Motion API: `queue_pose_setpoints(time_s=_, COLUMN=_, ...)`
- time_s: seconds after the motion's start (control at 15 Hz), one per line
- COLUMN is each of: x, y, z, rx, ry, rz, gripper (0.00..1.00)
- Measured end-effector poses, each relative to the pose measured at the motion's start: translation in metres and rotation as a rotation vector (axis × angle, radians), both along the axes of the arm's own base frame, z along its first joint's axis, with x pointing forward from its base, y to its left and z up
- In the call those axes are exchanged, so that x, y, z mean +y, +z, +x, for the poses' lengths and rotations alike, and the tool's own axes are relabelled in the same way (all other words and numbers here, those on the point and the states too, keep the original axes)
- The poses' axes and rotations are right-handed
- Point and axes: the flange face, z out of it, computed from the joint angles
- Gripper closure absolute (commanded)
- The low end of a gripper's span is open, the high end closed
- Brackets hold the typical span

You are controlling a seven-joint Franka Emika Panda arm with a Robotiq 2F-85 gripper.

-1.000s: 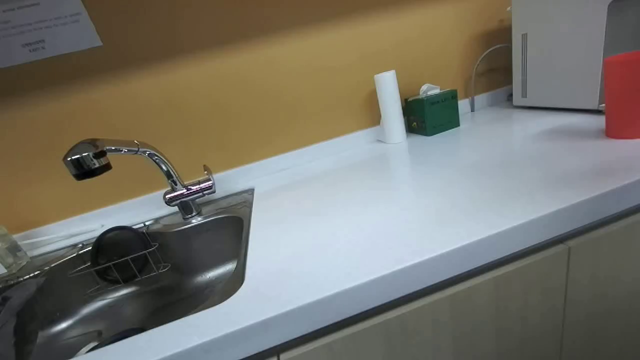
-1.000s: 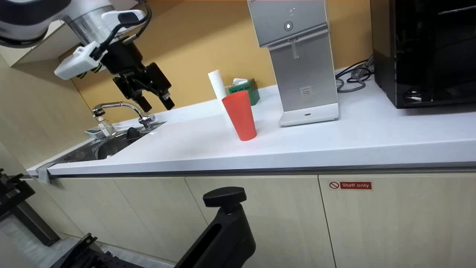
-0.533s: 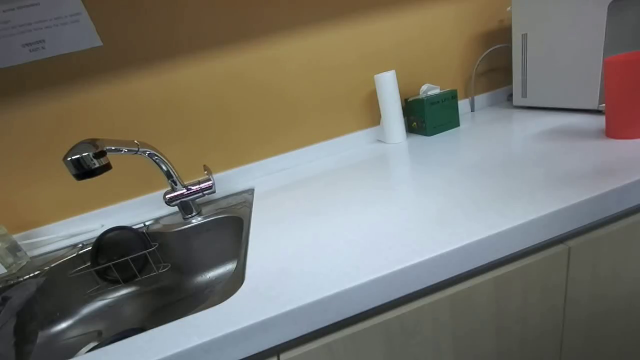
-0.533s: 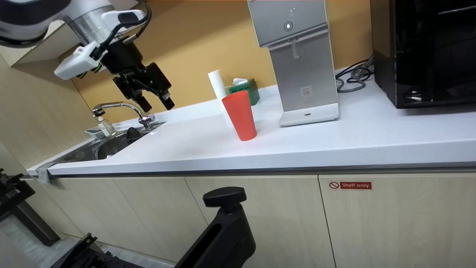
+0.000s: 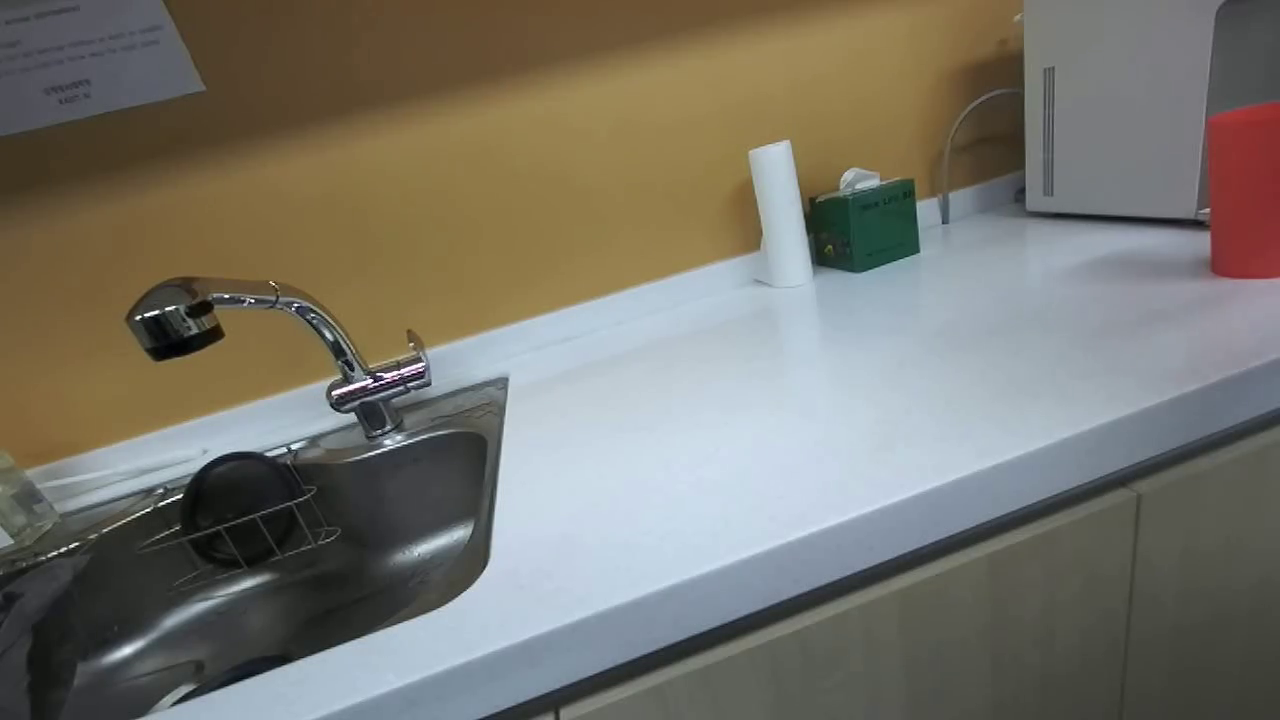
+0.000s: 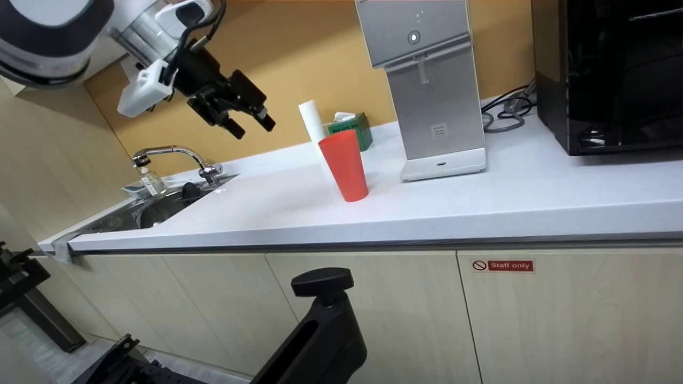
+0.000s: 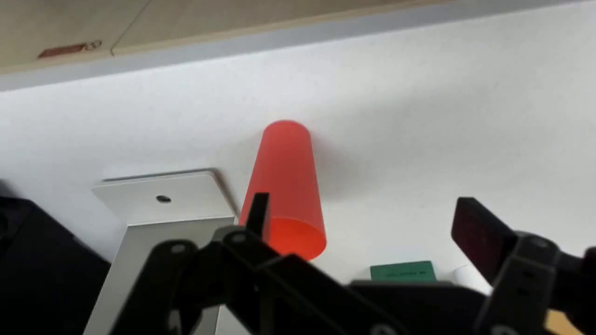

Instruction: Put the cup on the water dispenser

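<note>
The red cup (image 6: pixel 346 168) stands upright on the white counter, in front of and beside the water dispenser; it also shows at the right edge of an exterior view (image 5: pixel 1244 190). The water dispenser (image 6: pixel 437 112) has a grey front and a white base tray; its white side shows in an exterior view (image 5: pixel 1120 110). My gripper (image 6: pixel 254 128) is open and empty, in the air above the counter, left of and higher than the cup. In the wrist view, the cup (image 7: pixel 289 172) lies behind the left finger, and the open jaws (image 7: pixel 363 200) span bare counter. The dispenser tray (image 7: pixel 139 195) is left of the cup.
A white cylinder (image 5: pixel 782 215) and a green tissue box (image 5: pixel 866 225) stand by the wall. A sink (image 5: pixel 430 500) with a chrome faucet (image 5: pixel 330 340) is at the far end. A black appliance (image 6: pixel 619 74) and cables (image 6: pixel 509 112) stand beyond the dispenser.
The arm and open gripper have moved right and slightly up in an exterior view, nearer to the cup. The cup and the dispenser have not moved.
</note>
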Motion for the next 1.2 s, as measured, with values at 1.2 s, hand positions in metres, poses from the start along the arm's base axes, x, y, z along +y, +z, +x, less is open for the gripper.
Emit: queue_pose_setpoints(time_s=1.2, x=-0.028, y=-0.096, z=0.041, rx=-0.059, ry=-0.176, rz=-0.063, gripper=0.00)
